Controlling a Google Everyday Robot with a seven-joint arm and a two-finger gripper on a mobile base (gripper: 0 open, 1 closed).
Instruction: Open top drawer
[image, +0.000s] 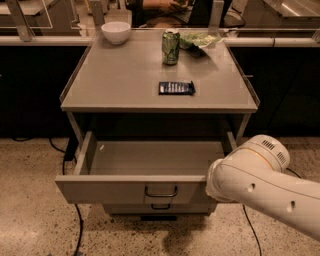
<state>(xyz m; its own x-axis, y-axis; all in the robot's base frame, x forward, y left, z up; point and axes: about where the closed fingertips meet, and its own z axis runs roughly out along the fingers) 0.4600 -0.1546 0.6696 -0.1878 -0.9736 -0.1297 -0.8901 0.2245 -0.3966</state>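
top drawer (110, 189) out toward camera, long side-to-side; gripper hidden behind arm (260, 182), grip untellable

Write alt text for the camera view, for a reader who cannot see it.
The top drawer of a grey cabinet stands pulled open. A white robot arm covers the drawer's right front corner; its tool is out of view. On top sit a white bowl, a green can and a dark packet.

On the tabletop (115, 85), a white bowl (116, 32) is sitting at 11 o'clock, a green can (171, 47) at 12, a crumpled green bag (198, 39) at 1, and a dark packet (176, 88) is lying near centre.
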